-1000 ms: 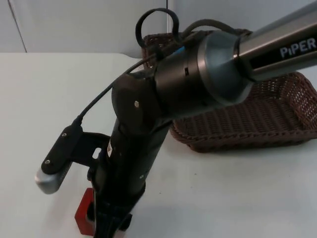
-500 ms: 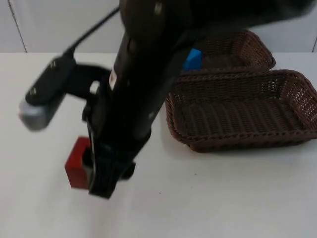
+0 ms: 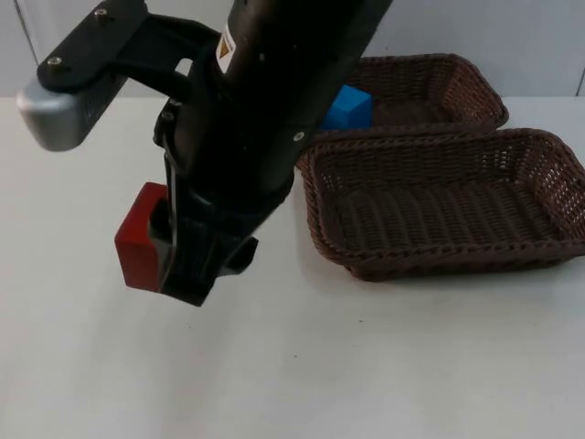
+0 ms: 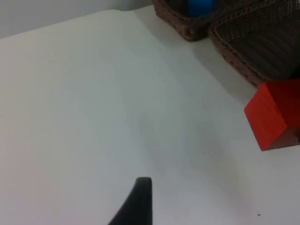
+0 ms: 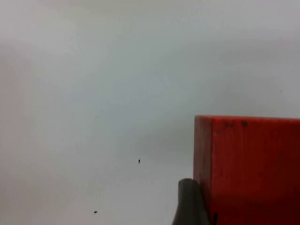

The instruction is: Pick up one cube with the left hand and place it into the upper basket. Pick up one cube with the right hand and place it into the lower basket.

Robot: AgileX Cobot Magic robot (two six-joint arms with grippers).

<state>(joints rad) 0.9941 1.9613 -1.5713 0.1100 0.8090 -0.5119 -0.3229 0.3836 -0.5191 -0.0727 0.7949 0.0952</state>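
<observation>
One red cube in right gripper, now higher above table.

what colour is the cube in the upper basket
Blue; the cube shows best in the top view, inside the upper basket.

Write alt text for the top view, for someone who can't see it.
The right gripper holds a red cube above the white table, left of two brown wicker baskets. The upper basket has a blue cube in it; the lower basket holds nothing.
</observation>
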